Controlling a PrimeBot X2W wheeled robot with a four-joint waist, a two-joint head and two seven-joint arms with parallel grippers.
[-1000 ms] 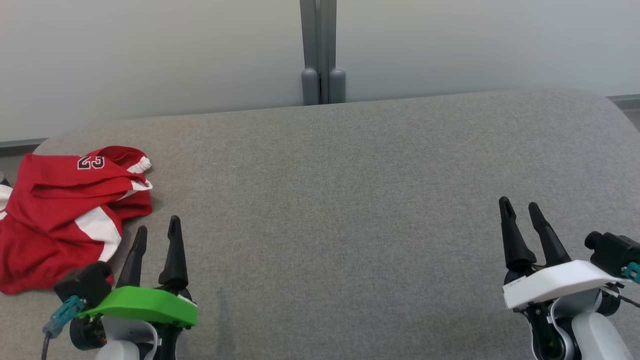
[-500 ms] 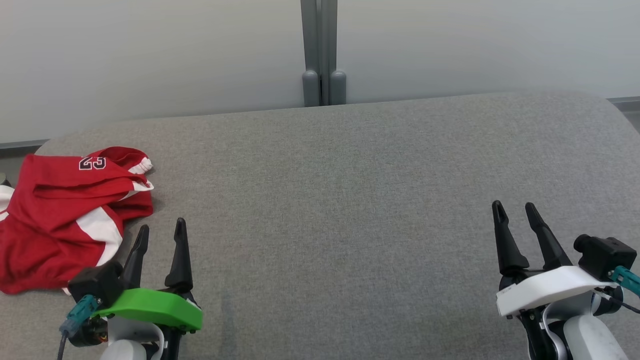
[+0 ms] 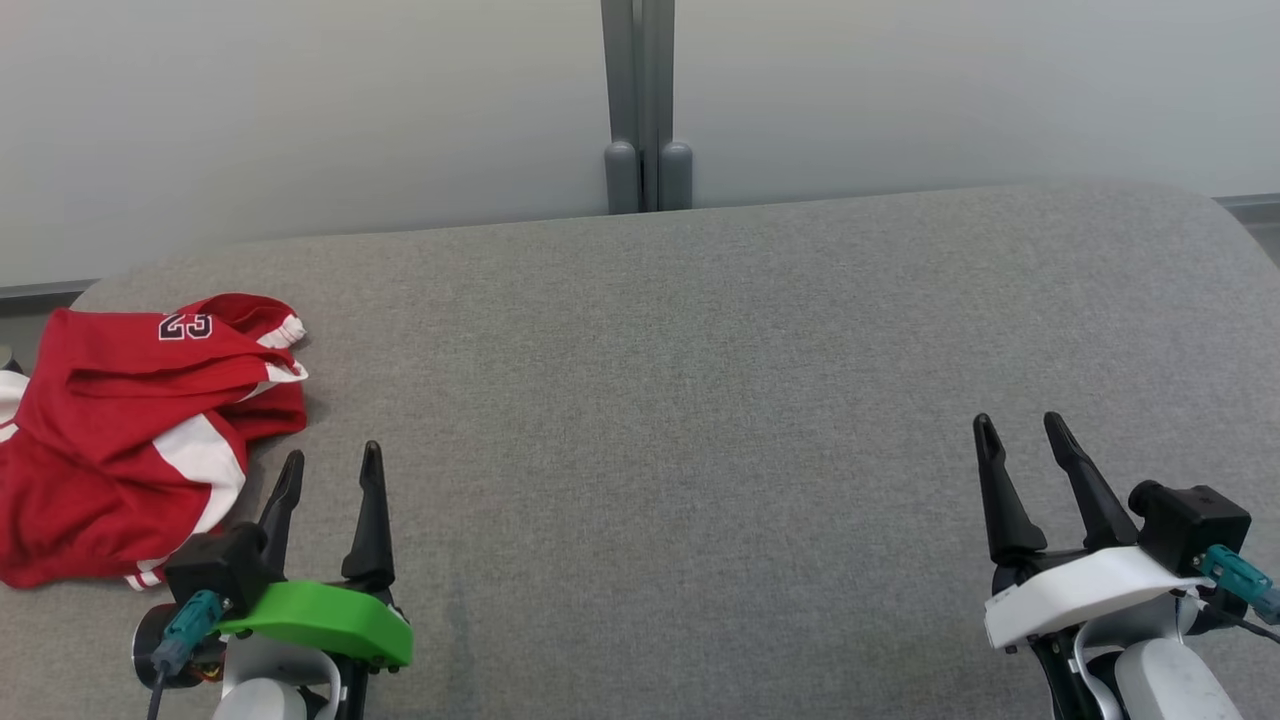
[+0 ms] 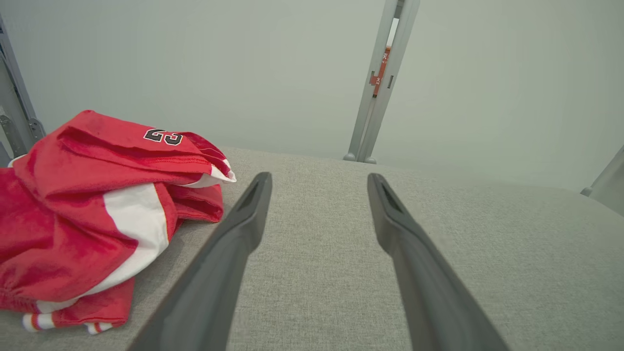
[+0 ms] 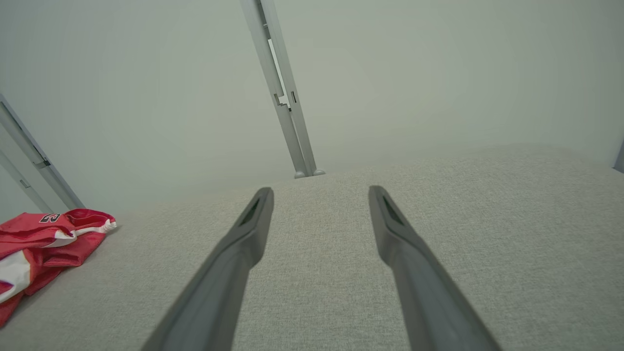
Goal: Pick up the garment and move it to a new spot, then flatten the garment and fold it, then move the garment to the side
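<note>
Two claws, both empty. Left claw (image 3: 332, 452) sits w/ fingers spread, just right of the garment (image 3: 130, 430), not touching it. Right claw (image 3: 1018, 420) is likewise spread, well apart on the opposite side of the grey worktop (image 3: 700, 400). Garment is red w/ white panels and a "23", bunched in a heap at the worktop's far-left edge; not flat, no neat fold. So prob. step 1, the pick-up, not yet begun. Next move calls for the left claw to swing left & fwd over the heap, drop, pinch a top layer, then lift & carry it toward the bare middle. Vs 1 s ago: both claws have pulled back toward the robot, the left one now further from the cloth; garment hasn't shifted.
</note>
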